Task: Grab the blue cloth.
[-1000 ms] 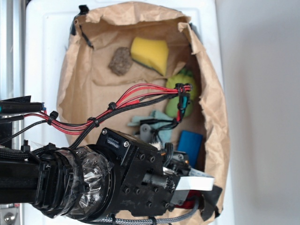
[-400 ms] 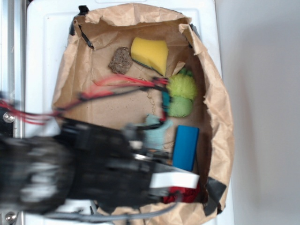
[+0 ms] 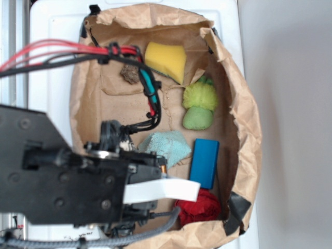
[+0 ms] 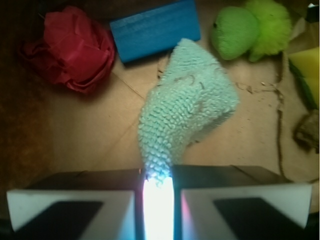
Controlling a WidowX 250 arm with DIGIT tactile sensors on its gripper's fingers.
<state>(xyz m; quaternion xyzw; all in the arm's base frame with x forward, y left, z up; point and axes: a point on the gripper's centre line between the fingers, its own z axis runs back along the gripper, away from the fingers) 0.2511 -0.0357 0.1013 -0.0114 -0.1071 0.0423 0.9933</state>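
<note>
Wrist view shows the pincer point(image 4: 158, 192) closed almost fully, its two pale pads pinching one pointed corner of the blue cloth point(image 4: 187, 110) in the narrow gap between them. From that clamped corner the fuzzy aqua rag widens away from the camera over the brown paper lining point(image 4: 75, 130). Beyond it lies a deep-blue rectangular block point(image 4: 155, 27), close to the cloth's far edge, with a crumpled red cloth point(image 4: 72, 47) to the left and a green plush toy point(image 4: 250, 27) to the right. In the exterior view the cloth point(image 3: 168, 145) sits near the middle of the paper-lined box point(image 3: 244, 119), just left of the block point(image 3: 204, 163), with the black arm point(image 3: 62, 171) covering its near-left side. A yellow sponge point(image 3: 166, 59) lies at the far end.
</note>
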